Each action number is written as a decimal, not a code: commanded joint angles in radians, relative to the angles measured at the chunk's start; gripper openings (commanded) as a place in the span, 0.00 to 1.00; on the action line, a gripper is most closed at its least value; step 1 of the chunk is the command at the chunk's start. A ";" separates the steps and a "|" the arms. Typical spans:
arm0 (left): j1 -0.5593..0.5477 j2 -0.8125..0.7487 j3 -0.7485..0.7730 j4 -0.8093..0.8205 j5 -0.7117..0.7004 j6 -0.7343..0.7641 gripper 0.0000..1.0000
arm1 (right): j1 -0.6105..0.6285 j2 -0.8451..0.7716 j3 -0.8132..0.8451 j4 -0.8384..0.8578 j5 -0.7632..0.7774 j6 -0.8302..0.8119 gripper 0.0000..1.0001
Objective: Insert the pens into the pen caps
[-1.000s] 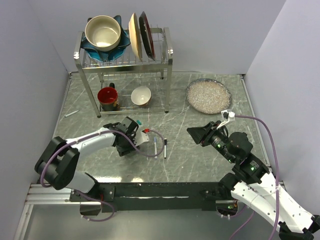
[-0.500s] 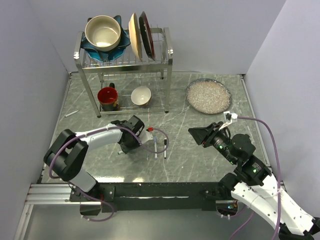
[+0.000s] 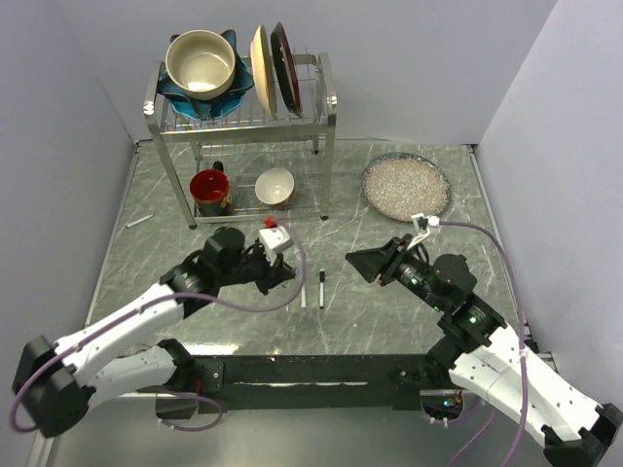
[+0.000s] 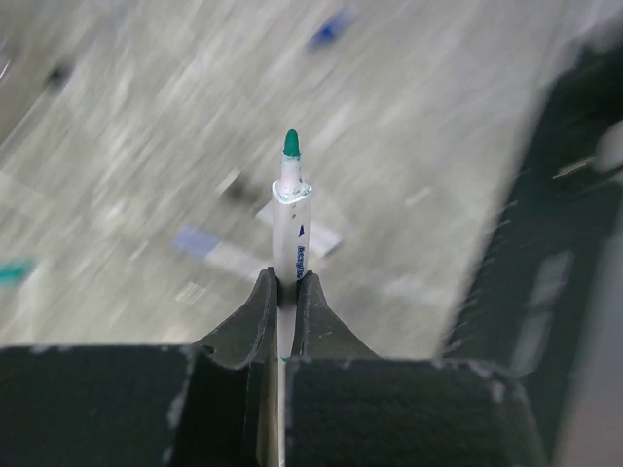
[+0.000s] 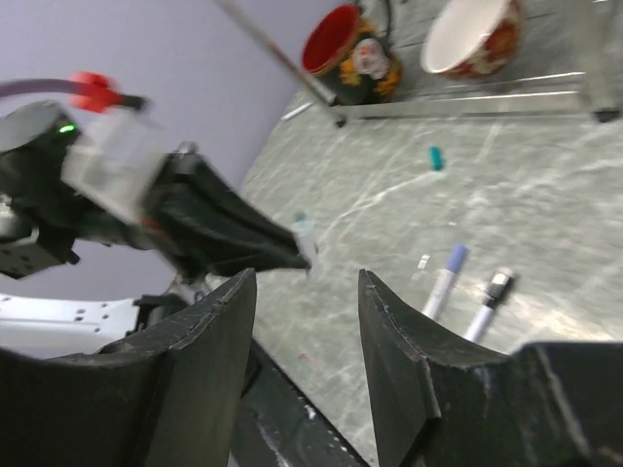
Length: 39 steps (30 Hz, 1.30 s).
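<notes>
My left gripper (image 3: 282, 275) is shut on the teal-tipped white pen (image 4: 290, 229) and holds it off the table. The bare teal tip (image 4: 290, 144) points away from the jaws, toward the right arm. The right wrist view shows the same gripper (image 5: 234, 238) with the pen tip (image 5: 304, 226) sticking out. My right gripper (image 3: 353, 261) is open and empty, its jaws (image 5: 307, 282) facing that tip from a short distance. The blue pen (image 3: 303, 290) and the black pen (image 3: 322, 289) lie side by side on the table. A teal cap (image 5: 436, 158) lies beyond them.
A metal dish rack (image 3: 243, 117) stands at the back, with bowls and plates on top and a red mug (image 3: 209, 188) and small bowl (image 3: 275, 186) below. A plate of grains (image 3: 406, 187) sits back right. A small white stick (image 3: 139, 221) lies far left.
My left gripper has lifted from the table with the teal pen and swung it to point rightward. My right gripper has moved left toward it.
</notes>
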 commanded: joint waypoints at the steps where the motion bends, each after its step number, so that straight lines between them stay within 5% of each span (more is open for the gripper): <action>1: -0.011 -0.086 -0.090 0.397 0.235 -0.292 0.01 | 0.019 0.046 0.001 0.227 -0.103 0.028 0.55; 6: -0.012 -0.068 -0.041 0.346 0.228 -0.350 0.01 | 0.101 0.117 0.047 0.264 -0.117 -0.008 0.55; 12: -0.011 -0.024 -0.024 0.367 0.268 -0.392 0.01 | 0.279 0.209 0.146 0.207 0.086 -0.094 0.55; 21: -0.012 -0.085 -0.070 0.390 0.286 -0.412 0.01 | 0.344 0.286 0.208 0.134 0.279 -0.107 0.53; 39: -0.011 -0.155 -0.101 0.471 0.190 -0.529 0.01 | 0.379 0.232 0.134 0.169 0.227 -0.087 0.56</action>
